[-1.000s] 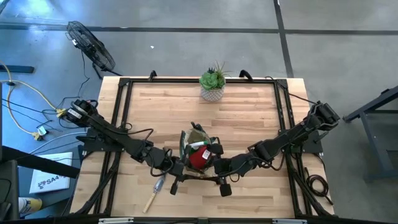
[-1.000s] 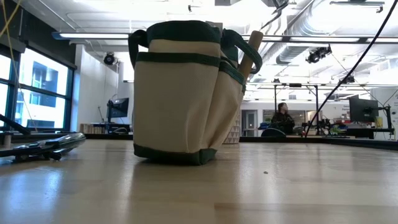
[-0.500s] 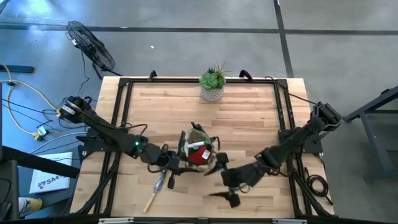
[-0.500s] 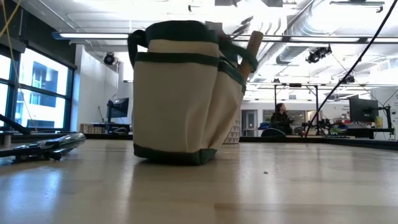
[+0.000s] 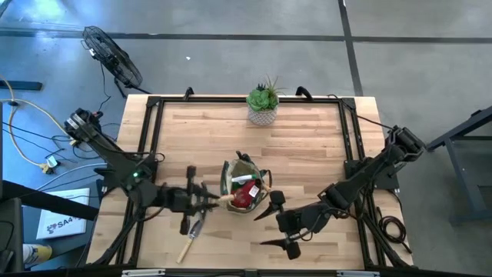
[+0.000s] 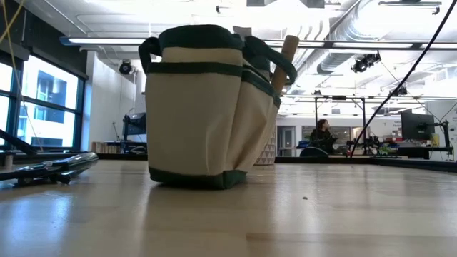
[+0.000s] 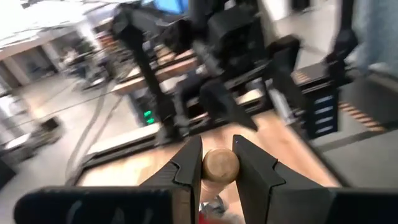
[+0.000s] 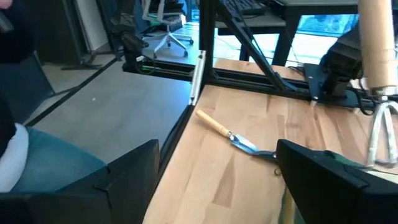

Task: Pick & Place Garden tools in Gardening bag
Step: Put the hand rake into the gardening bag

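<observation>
The olive-tan gardening bag (image 5: 244,178) (image 6: 207,107) stands upright mid-table with a red item (image 5: 244,195) inside. A wooden handle (image 6: 287,57) sticks up out of its side. My left gripper (image 5: 214,198) (image 7: 219,163) is just left of the bag, shut on a wooden-handled fork (image 8: 375,43). The fork's metal tines (image 8: 378,134) point down by the bag's green rim. My right gripper (image 5: 269,225) (image 8: 217,180) is wide open and empty, to the near right of the bag. A wooden-handled trowel (image 5: 192,235) (image 8: 227,132) lies flat on the table near the front left. My left gripper pinches the rounded free end of the fork's wooden handle (image 7: 221,167) between its two fingers. The fingers come about level from the table's left. The fork hangs from the hold with its tines down at the bag's left rim, clear of the table.
A green succulent in a white pot (image 5: 263,105) stands at the far edge. A dark long thing (image 6: 50,168) lies on the table at the low view's left. Bare wood lies right of the bag and between the bag and the pot.
My left gripper has drawn back a little toward the table's left edge, still holding the fork by the bag. My right gripper has pulled away from the bag's top toward the near right. The bag has shifted slightly.
</observation>
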Robot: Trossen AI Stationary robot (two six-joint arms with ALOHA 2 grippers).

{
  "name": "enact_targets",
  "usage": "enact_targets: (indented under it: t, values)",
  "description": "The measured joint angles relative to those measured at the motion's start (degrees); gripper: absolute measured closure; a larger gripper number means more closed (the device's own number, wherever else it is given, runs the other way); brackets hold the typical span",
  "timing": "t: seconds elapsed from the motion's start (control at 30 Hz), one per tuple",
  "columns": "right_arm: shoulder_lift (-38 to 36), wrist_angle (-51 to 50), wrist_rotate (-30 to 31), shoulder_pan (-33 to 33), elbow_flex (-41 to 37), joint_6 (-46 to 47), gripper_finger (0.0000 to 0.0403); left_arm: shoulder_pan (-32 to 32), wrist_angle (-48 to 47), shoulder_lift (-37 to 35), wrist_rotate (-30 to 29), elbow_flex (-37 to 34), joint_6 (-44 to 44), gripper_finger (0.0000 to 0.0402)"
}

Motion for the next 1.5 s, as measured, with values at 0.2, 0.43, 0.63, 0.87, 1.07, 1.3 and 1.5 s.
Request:
enact_targets:
  t: [0.2,0.43,0.63,0.87,1.07,1.3,1.5]
  values:
    - [0.01,-0.17,0.12,0.01,-0.02,0.03,0.0089,-1.34,-9.76,-0.56,-8.65,-0.02,-3.28,0.0337]
    - [-0.01,-0.17,0.19,-0.06,-0.02,0.05,0.0089,-1.28,-18.92,-0.56,-14.6,-0.04,-7.7,0.0337]
    - [0.0,-0.32,-0.11,-0.89,-0.07,1.53,0.0089,-1.25,-19.0,-0.95,-23.57,-0.04,-17.18,0.0337]
    - [0.01,-0.45,-0.36,-1.39,-0.07,1.17,0.0089,-1.34,-20.84,-0.93,-22.53,-0.04,-29.76,0.0337]
    - [0.01,-2.14,-0.25,-1.43,-0.11,1.54,0.0089,-1.32,-21.19,-0.93,-22.8,-0.04,-33.25,0.0337]
    - [0.01,-3.31,-0.27,-1.4,-0.11,2.85,0.0089,-1.32,-23.89,-0.93,-23.42,-0.04,-39.9,0.0337]
    - [0.01,-3.37,-0.27,-1.41,-0.11,2.83,0.0089,-1.3,-24.86,-1.66,-13.93,0.08,-28.38,0.0337]
